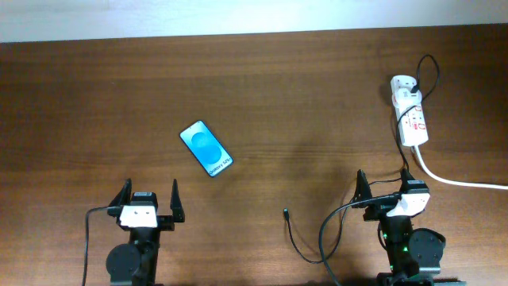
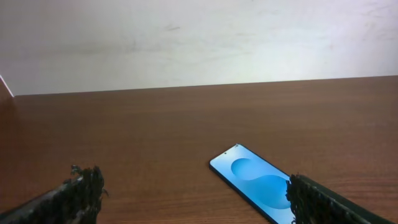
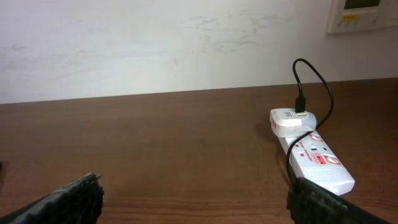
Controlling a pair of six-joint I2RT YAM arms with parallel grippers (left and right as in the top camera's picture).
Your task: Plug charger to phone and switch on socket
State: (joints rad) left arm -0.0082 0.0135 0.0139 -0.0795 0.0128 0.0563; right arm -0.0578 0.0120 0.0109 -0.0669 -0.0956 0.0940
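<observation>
Dark brown wood table point(image 1: 278, 103) fills nearly the whole overhead view, and nothing's been picked up yet. Both arms are parked along the bottom edge. The left gripper point(image 1: 149, 197) at lower left and the right gripper point(image 1: 385, 189) at lower right both have their fingers spread wide with nothing between them.

The white power strip point(image 1: 414, 123) sits at upper right with an adapter point(image 1: 403, 86) plugged into its far end. A thick white cord point(image 1: 452, 179) runs off the right edge. The phone point(image 1: 206, 148) is left of centre, lying diagonally with its blue screen up, just ahead of the left gripper and well apart from the strip. The charger cable point(image 1: 305, 246) loops at bottom centre. Its plug tip point(image 1: 286, 212) lies loose on the wood between the two arms, nearer the right one.

My take is that the first job is grabbing that tip, and the right gripper is the obvious pick. I'd pinch right behind the tip, not further down the cable, or the end will flop around when you try to line it up. Use the left gripper to pin the phone so it doesn't skate across the wood. I can't make out the port from here, so check which short edge it's on before committing. The red switches point(image 1: 413, 119) are tiny, so poke them with one fingertip.
</observation>
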